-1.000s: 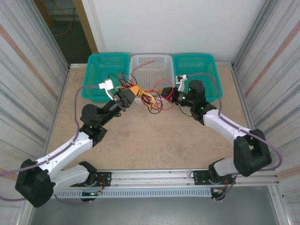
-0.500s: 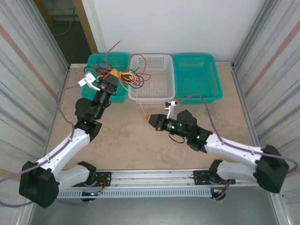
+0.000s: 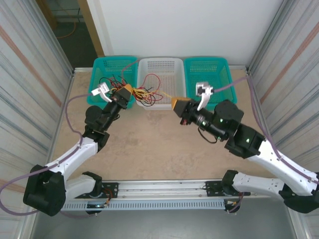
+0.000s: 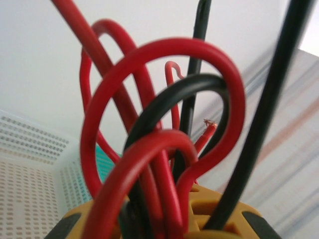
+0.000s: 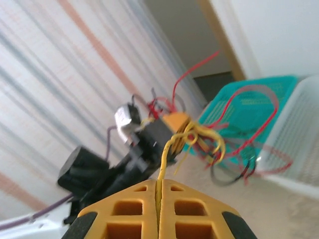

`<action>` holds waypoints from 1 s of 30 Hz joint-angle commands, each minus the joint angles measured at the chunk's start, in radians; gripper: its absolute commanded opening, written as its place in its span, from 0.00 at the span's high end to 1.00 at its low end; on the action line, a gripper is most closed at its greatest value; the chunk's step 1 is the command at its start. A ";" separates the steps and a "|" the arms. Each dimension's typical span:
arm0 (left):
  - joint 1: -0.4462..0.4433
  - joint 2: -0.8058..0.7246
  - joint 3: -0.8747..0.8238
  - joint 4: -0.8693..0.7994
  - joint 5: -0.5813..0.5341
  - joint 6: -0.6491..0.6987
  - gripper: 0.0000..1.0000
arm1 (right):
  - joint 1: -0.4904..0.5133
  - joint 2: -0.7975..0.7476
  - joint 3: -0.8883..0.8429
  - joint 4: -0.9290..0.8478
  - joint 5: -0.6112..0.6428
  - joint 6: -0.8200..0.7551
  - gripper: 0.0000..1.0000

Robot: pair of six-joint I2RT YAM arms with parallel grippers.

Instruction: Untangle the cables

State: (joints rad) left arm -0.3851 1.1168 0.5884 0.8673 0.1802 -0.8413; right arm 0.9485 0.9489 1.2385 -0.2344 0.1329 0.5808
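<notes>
Tan table [image 3: 164,149], teal baskets [image 3: 208,59] flanking white basket [image 3: 160,60]

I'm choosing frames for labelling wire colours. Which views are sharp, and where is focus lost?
Top external: even light, sharp, the cables thin but readable. Left wrist: red and black loops very near the lens, soft-edged; white basket behind out of focus. Right wrist: walls smeared, left gripper and bundle blurred; the yellow cable at the right gripper is clearer.

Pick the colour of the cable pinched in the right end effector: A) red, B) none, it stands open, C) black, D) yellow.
D: in the right wrist view a yellow cable runs straight out of the closed seam of the right end effector.
</notes>
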 commanded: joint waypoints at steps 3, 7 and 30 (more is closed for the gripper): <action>-0.038 -0.011 -0.034 -0.028 0.183 0.004 1.00 | -0.244 0.096 0.271 -0.137 -0.133 -0.098 1.00; -0.105 -0.068 -0.037 -0.081 0.262 0.012 1.00 | -0.485 0.209 0.371 -0.160 -0.320 -0.034 1.00; -0.230 -0.177 0.144 0.165 0.188 -0.183 1.00 | -0.583 0.552 -0.133 0.390 -0.547 0.363 1.00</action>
State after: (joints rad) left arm -0.5945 0.9928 0.6529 0.9146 0.4381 -1.0714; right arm 0.3168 1.4811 1.1641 -0.0193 -0.5198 0.8776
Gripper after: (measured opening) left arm 0.175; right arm 0.065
